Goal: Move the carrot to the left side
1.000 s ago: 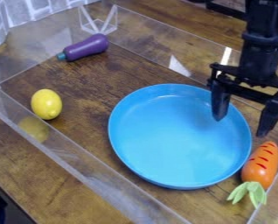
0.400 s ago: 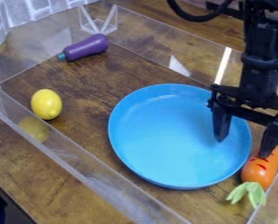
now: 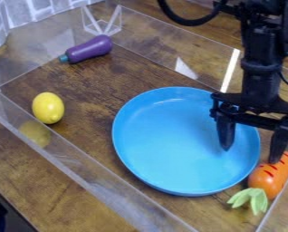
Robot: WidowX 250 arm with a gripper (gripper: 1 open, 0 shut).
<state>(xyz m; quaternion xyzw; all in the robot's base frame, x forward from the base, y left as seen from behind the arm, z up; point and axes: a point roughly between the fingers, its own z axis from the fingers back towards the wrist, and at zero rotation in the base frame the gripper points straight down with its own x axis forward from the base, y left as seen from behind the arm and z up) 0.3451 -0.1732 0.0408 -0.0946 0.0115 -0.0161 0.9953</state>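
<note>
The small orange carrot (image 3: 271, 175) with light green leaves lies on the wooden table at the lower right, just off the right rim of the blue plate (image 3: 171, 145). My gripper (image 3: 254, 145) hangs open right above it. One finger (image 3: 226, 134) reaches down over the plate's right part, the other finger (image 3: 281, 143) comes down at the carrot's upper end. Nothing is gripped between them.
A yellow lemon (image 3: 47, 108) rests at the left and a purple eggplant (image 3: 86, 49) at the upper left. A clear plastic wall (image 3: 62, 149) runs along the table's front left, with more clear panels at the back.
My gripper has lowered and shifted slightly toward the carrot, staying open. The carrot has shifted slightly toward the bottom of the frame.
</note>
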